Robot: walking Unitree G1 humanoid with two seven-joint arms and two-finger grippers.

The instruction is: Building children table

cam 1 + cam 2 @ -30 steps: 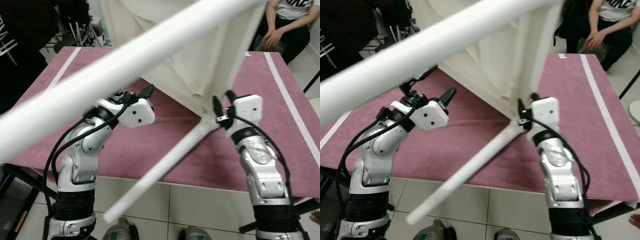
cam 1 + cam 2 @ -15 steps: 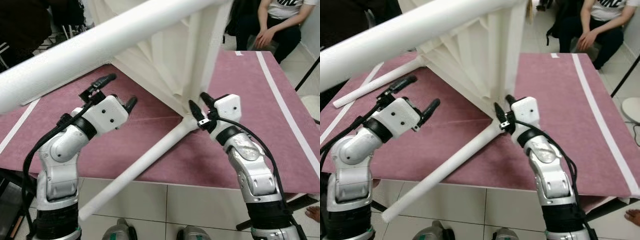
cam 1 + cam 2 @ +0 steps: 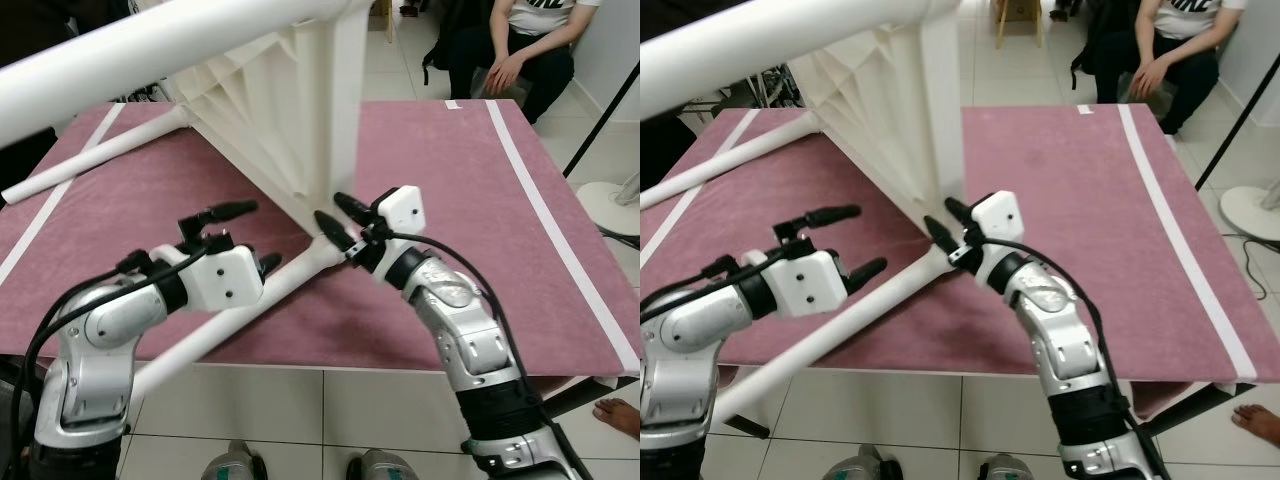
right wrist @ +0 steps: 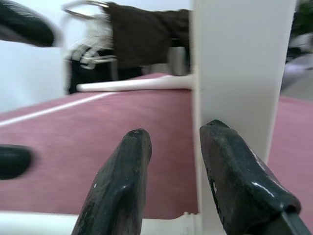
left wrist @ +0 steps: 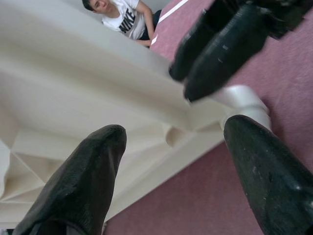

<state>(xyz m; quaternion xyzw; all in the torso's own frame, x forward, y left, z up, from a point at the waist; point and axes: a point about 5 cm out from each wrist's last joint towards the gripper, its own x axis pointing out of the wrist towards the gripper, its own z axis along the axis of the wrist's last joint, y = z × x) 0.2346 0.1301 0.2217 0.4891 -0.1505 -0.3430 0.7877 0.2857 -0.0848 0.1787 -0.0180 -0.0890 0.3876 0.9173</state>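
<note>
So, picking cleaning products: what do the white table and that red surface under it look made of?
The white table looks like moulded plastic, smooth and matte, with ribbing under its top. The red surface looks like a soft felt or carpet-like mat with white stripes, though its fibre cannot be told.

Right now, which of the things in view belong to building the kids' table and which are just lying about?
Part of the job:
white tabletop, tipped on edge
white table leg at its lower corner
far white leg lying on the mat
left gripper, open
right gripper, open

Just about:
pink mat
seated person
white fan base
</note>
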